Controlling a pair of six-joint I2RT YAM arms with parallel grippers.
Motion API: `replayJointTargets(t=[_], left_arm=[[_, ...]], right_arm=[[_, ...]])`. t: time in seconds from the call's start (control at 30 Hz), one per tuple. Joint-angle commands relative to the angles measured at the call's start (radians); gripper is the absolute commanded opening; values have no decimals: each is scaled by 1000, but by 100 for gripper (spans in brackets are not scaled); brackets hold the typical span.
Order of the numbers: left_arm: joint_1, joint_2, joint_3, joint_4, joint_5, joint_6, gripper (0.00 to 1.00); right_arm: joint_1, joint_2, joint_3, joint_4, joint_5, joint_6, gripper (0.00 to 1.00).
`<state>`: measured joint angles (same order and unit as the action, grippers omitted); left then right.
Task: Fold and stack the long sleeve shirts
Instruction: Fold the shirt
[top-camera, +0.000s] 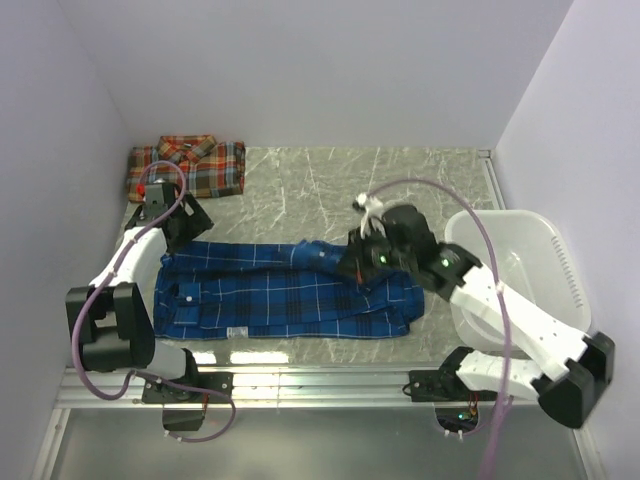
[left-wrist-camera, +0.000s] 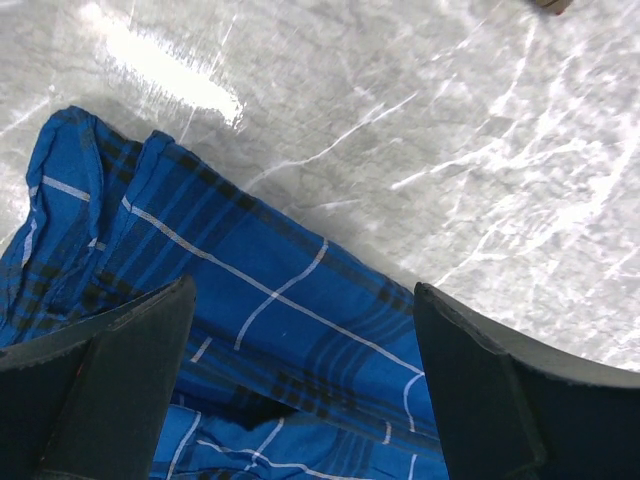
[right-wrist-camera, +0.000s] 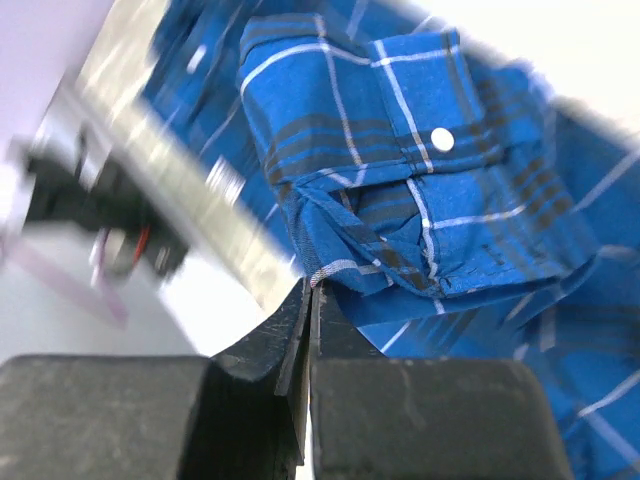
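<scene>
Blue shirt (top-camera: 280, 296) lies with its cuff (right-wrist-camera: 400, 190) pinched in the right hand (right-wrist-camera: 311, 292).

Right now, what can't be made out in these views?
- Top view: the right arm covers where the right fingers pinch the blue shirt; only the right wrist view shows it.
- Right wrist view: left background motion-blurred, unreadable.
- Top view: the left arm hides the red shirt's near corner.
- Top view: the right arm hides part of the basket's inside.
- Left wrist view: frame crops the blue shirt below the open left fingers.
</scene>
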<state>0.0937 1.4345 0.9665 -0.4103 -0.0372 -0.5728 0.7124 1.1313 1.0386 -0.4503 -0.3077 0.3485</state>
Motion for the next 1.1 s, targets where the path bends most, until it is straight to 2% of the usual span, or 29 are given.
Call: replayJointTargets(t=[0.0,0.13,0.27,0.33,0.37,0.43,0.53,0.57,0.63,0.73,0.77,0.8,0.83,0.9,1.0,1.07], left_arm=[[-3,-51,21,4,7,-12,96],[-2,-62,9,10,17,-19,96],[-2,-42,11,4,22,-24,96],[-2,-39,9,7,26,-25,95],[-3,-39,8,8,26,-24,95],[-2,-36,8,8,19,-24,95],[-2,-31,8,4,13,-24,95],[-2,-26,8,4,13,-25,95],[-3,-20,0,5,17,-30,95],[-20,-14,-5,2,14,-41,95],[-26,-10,-6,-1,17,-50,95],[-34,6,1,-8,28,-73,95],[-34,10,1,-8,28,-73,95],[-32,18,3,-8,30,-101,95],[-32,43,-5,4,23,-142,95],[-23,70,-12,8,19,-174,95]], right_arm=[[56,-132,-95,-14,-108,-36,0],[82,-263,-190,-25,-214,-40,0],[97,-288,-245,-88,-359,-69,1],[117,-269,-261,-123,-411,-100,4],[125,-260,-262,-181,-419,-117,13],[154,-234,-253,-250,-418,-178,14],[176,-231,-242,-338,-364,-207,38],[177,-234,-232,-356,-314,-204,49],[177,-257,-192,-343,-243,-169,61],[170,-271,-134,-317,-21,-102,68],[162,-262,-105,-309,121,-71,69],[71,-195,-89,-276,244,-7,69],[70,-194,-89,-275,245,-6,69],[-66,-139,-94,-216,230,55,68],[-193,-6,-146,-95,205,150,68],[-228,53,-178,13,185,206,65]])
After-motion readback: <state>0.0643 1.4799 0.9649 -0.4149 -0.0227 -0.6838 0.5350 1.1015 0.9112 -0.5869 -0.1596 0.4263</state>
